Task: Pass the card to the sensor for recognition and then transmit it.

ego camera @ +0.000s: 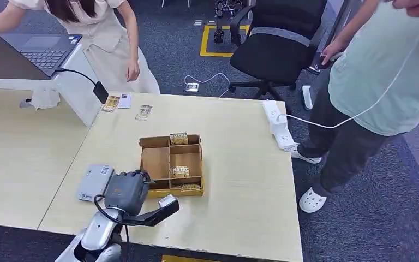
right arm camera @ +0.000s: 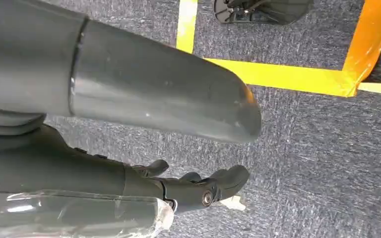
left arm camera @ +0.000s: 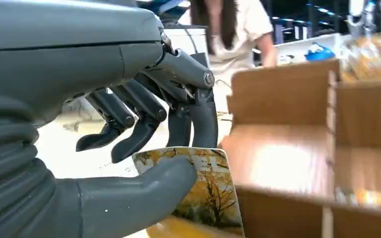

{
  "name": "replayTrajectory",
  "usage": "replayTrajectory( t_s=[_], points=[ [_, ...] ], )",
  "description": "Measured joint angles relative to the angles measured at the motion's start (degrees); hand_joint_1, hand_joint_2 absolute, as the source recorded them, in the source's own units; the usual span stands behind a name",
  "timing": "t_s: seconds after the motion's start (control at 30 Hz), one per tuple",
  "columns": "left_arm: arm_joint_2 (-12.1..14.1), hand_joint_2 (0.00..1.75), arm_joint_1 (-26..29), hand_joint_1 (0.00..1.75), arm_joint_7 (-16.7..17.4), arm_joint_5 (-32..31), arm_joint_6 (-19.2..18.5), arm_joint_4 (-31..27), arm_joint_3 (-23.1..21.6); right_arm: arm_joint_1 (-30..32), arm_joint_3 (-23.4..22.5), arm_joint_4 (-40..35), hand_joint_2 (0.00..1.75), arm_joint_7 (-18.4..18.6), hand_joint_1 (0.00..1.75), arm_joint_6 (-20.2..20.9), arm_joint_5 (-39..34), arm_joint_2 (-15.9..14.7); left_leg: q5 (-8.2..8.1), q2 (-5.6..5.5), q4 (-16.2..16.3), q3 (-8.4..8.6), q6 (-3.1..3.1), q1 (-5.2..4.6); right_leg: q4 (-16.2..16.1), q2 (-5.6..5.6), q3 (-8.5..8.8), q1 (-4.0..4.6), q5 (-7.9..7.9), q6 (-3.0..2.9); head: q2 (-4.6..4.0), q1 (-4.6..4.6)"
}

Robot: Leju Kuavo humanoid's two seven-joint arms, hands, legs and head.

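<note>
Glossy card [left arm camera: 206,191]; matt cardboard box [ego camera: 158,158]; smooth wood-look table [ego camera: 245,180].

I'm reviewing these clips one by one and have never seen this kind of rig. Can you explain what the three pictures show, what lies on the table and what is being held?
This is a humanoid robot with two arms, each ending in a many-fingered hand. The head view looks down from the robot's body at a pale table. On it stand a brown cardboard tray with compartments holding some yellowish cards, and beside it a flat grey sensor. A white power strip lies near the far edge. Two people stand around the table.

The left wrist view sits just behind the left hand, close to the tray. That hand pinches a card, printed with autumn trees, between thumb and fingers.

The right wrist view looks down at carpet and yellow floor tape; the right hand hangs there holding nothing, fingers nearly straight.
</note>
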Motion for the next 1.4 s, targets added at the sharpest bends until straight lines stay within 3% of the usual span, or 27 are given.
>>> replayTrajectory(
  t_s=[0.13, 0.37, 0.53, 0.7, 0.87, 0.97, 1.4],
  points=[
    [2.0, 1.75, -1.8, 1.75, -2.5, 6.9, 4.3, -1.8, 4.0, 0.6, 0.4, 0.0, 0.00, -0.9, 0.00, 0.0, -0.3, 0.0, 0.04, -0.02, 0.0, -0.01, -0.06, 0.07, 0.0, -0.02, -0.03, 0.06, 0.00, -0.01, 0.00, -0.02],
    [6.4, 1.75, -6.0, 1.75, -6.5, 14.4, 4.4, -6.3, 11.0, 2.2, 1.1, 0.0, 0.00, -2.1, 0.00, 0.6, -1.0, -0.4, 0.11, -0.01, 0.0, 0.03, -0.16, 0.11, 0.1, 0.00, -0.04, 0.08, 0.02, -0.04, 0.00, -0.04],
    [7.6, 1.75, -6.4, 1.75, -7.5, 16.0, 4.7, -7.0, 12.4, 2.8, 1.3, 0.0, 0.00, -2.3, 0.00, 0.6, -1.2, -0.5, 0.12, -0.02, 0.0, 0.00, -0.19, 0.11, 0.1, 0.00, -0.08, 0.09, 0.02, -0.05, 0.00, -0.02],
    [9.3, 1.75, -11.3, 1.75, -5.7, 18.8, 3.1, -7.3, 12.7, 2.1, 1.8, 0.0, 0.00, -1.9, 0.00, 0.7, -1.5, -0.5, 0.18, -0.06, 0.0, -0.04, -0.25, 0.13, 0.1, -0.04, -0.09, 0.10, 0.13, -0.20, 0.00, -0.02],
    [8.2, 1.75, -16.7, 1.75, -1.6, 11.6, 9.0, -4.1, 13.2, 0.7, 3.1, 0.0, 0.00, -1.0, 0.00, 0.6, -0.9, -0.4, 0.28, -0.07, 0.0, -0.03, -0.32, 0.13, 0.1, -0.05, -0.09, 0.10, 0.19, -0.27, 0.00, -0.04],
    [6.7, 1.75, -19.9, 1.75, -0.9, 10.5, 11.8, -0.2, 13.3, -0.6, 4.0, -0.1, 0.00, -0.4, 0.00, 0.4, -0.4, -0.2, 0.30, -0.06, 0.0, -0.02, -0.34, 0.13, 0.1, -0.04, -0.11, 0.10, 0.22, -0.29, 0.00, -0.02],
    [4.4, 1.75, -24.0, 1.75, -0.9, 10.4, 12.3, 5.4, 13.3, -1.4, 4.8, -0.1, 0.00, -0.5, 0.00, 0.4, -0.4, -0.1, 0.34, -0.05, 0.0, -0.09, -0.34, 0.13, 0.2, -0.02, -0.24, 0.10, 0.23, -0.32, 0.00, -0.02]
  ],
)
